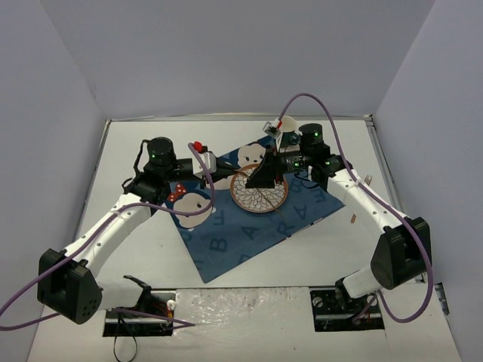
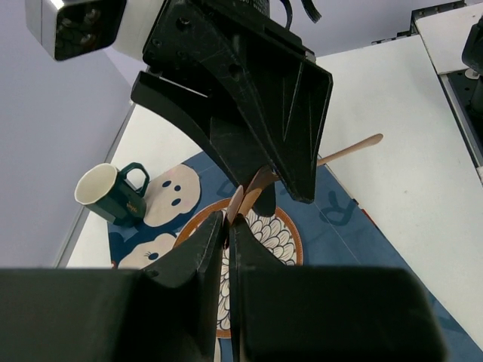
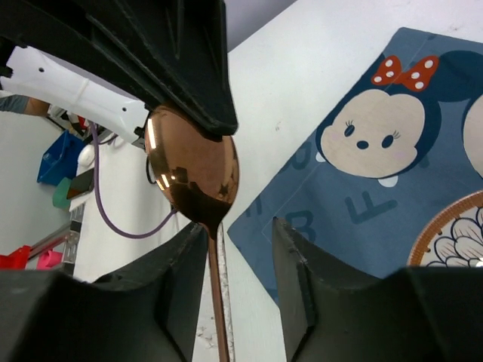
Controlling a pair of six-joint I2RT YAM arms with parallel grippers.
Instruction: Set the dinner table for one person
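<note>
A copper spoon (image 3: 193, 172) is held in the air between my two grippers, above the flower-patterned plate (image 1: 259, 197) on the blue cartoon placemat (image 1: 241, 234). My left gripper (image 2: 228, 220) is shut on the tip of the spoon's bowl (image 2: 247, 197). My right gripper (image 3: 238, 230) is open, and the spoon's handle (image 3: 216, 302) runs between its fingers, close to the left one. In the top view the left gripper (image 1: 241, 175) and right gripper (image 1: 263, 176) meet over the plate's far edge. The handle's end (image 2: 355, 149) sticks out past the right gripper. The white dinner table (image 1: 332, 256) lies below.
A green mug with a white inside (image 2: 106, 194) stands on the placemat's far corner, also in the top view (image 1: 290, 137). Small pieces of cutlery (image 1: 367, 181) lie on the table to the right of the placemat. Grey walls enclose the table.
</note>
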